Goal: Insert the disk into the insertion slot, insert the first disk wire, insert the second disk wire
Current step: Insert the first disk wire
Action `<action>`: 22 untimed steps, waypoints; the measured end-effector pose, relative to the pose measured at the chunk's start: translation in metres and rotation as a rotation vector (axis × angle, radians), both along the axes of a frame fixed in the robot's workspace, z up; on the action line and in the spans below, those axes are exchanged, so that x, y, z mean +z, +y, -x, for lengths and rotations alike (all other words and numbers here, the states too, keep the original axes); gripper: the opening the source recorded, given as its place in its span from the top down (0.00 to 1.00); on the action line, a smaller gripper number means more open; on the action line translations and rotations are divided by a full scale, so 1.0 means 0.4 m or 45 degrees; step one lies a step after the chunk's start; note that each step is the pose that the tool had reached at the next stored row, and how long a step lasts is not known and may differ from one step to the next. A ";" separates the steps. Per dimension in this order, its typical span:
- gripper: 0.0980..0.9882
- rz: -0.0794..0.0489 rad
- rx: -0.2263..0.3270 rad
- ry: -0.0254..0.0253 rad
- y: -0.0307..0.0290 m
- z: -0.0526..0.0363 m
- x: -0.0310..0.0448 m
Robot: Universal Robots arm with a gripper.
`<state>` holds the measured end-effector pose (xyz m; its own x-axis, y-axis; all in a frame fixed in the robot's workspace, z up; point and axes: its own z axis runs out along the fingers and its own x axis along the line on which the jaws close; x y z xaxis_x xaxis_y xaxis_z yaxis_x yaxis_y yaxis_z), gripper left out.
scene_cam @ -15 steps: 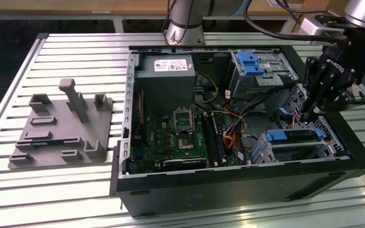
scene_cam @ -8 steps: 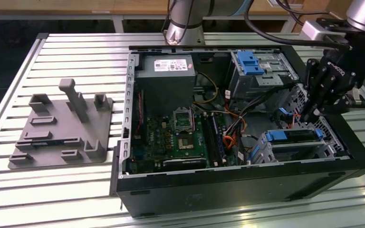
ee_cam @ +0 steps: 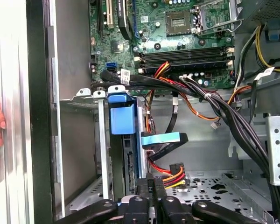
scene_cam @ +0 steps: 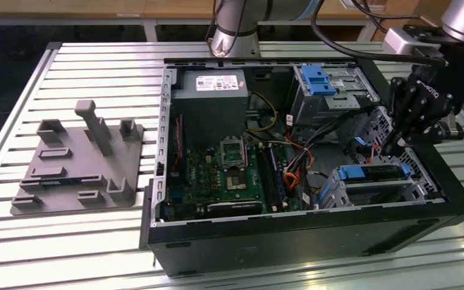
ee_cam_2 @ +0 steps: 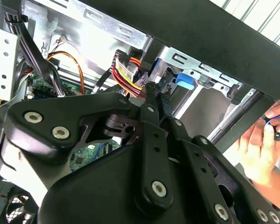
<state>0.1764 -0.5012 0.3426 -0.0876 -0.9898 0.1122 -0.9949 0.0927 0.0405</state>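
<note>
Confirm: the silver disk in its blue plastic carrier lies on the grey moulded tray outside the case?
No. The exterior view shows the silver disk in its blue plastic carrier seated in the perforated silver sheet-metal cage inside the black computer case.

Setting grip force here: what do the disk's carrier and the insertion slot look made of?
The disk's carrier looks like moulded plastic: bright blue, smooth, slightly glossy. The insertion slot looks like bare sheet metal: silver-grey, thin folded edges, punched holes; probably steel, unconfirmed.
</note>
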 end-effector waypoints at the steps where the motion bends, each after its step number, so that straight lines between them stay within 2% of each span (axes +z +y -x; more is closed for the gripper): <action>1: 0.93 -0.001 -0.001 0.0001 -0.001 0.000 0.000; 6: 0.93 0.000 -0.001 0.0010 -0.001 0.000 0.000; 9: 0.93 0.007 0.000 0.0012 -0.001 0.002 -0.001; 10: 0.93 0.007 0.002 -0.0036 -0.001 0.004 0.000; 12: 0.93 0.007 0.005 -0.0181 -0.001 0.008 -0.001; 13: 0.93 0.007 0.008 -0.0220 -0.001 0.010 -0.001; 14: 0.93 0.007 0.011 -0.0238 -0.001 0.011 -0.001; 17: 0.93 0.011 0.030 -0.0241 -0.001 0.013 -0.001; 22: 0.93 0.011 0.125 -0.0244 0.001 0.013 -0.001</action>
